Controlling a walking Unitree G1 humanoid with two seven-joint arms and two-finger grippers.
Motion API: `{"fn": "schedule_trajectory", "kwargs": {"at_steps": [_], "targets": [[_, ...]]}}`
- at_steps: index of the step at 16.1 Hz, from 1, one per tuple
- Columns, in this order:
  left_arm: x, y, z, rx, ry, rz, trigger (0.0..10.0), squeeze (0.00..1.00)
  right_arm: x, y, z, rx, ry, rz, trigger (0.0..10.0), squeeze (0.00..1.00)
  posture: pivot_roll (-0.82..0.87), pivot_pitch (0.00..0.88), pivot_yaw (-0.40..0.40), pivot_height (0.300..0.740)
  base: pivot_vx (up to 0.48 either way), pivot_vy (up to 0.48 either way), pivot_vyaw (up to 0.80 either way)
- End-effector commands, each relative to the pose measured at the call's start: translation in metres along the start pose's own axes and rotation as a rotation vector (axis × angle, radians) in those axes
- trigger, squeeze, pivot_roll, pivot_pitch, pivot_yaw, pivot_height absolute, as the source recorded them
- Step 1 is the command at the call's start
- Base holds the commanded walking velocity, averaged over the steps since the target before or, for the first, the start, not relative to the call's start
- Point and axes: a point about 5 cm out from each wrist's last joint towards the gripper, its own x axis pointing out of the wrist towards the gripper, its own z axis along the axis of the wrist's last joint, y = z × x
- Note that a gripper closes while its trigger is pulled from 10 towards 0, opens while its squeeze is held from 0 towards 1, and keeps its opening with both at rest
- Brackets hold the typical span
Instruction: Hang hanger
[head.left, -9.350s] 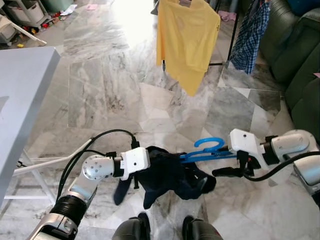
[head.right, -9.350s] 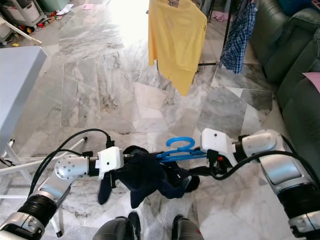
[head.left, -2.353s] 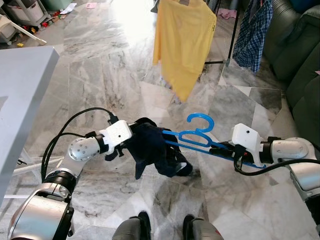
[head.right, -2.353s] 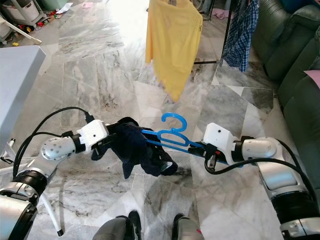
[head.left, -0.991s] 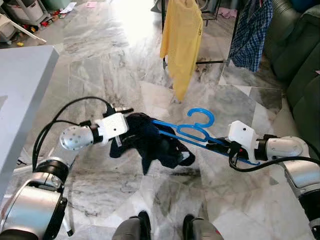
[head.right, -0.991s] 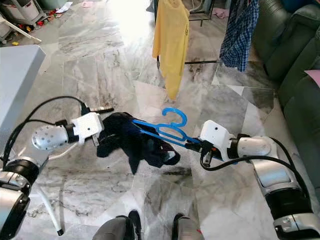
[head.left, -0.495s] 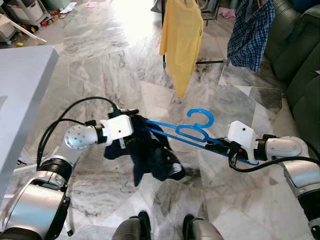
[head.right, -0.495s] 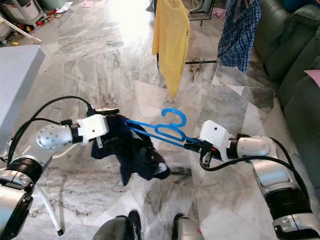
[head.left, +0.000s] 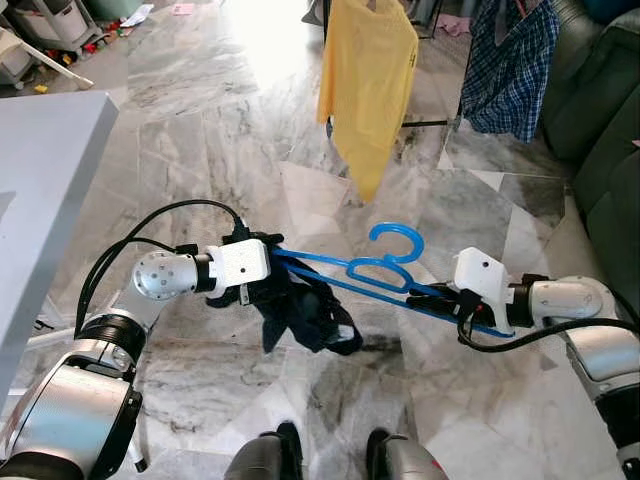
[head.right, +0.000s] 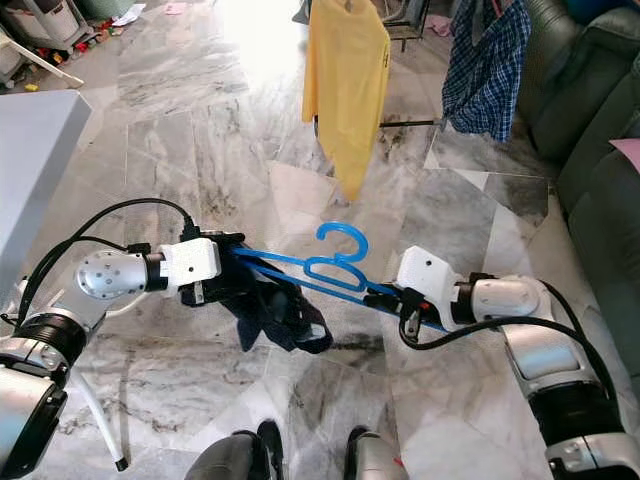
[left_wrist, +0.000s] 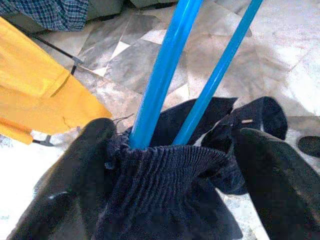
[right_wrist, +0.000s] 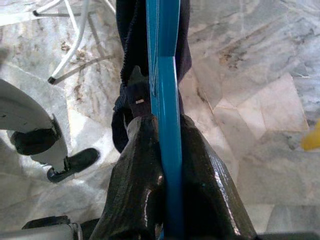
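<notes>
Pinching the hanger (head.left: 385, 272), the right gripper (head.left: 440, 297) should hold level. The left gripper (head.left: 268, 268) is open around the garment (head.left: 305, 310); pull it on gently.

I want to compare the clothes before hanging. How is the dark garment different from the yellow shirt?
The dark garment is navy and bunched on one end of the blue hanger; the yellow shirt is bright and hangs flat, full length. The garment hangs low by the left gripper; the shirt hangs farther away. Both are on hangers.
</notes>
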Motion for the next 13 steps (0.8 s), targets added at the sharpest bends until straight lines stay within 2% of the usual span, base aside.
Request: {"fn": "schedule_trajectory", "kwargs": {"at_steps": [1,13], "targets": [[-0.0023,-0.0033,-0.0047,-0.007,0.031,-0.042,0.0,0.0,0.0001,0.0028,0.0129,-0.038,-0.065,0.028,0.0,0.0,-0.13,0.235,0.098,0.74,0.0,0.0,0.0],[-0.0023,-0.0065,-0.0065,-0.05,0.031,-0.086,0.0,0.0,-0.0009,0.0025,0.0143,-0.057,-0.059,0.032,0.0,0.0,-0.12,0.234,0.097,0.74,0.0,0.0,0.0]]}}
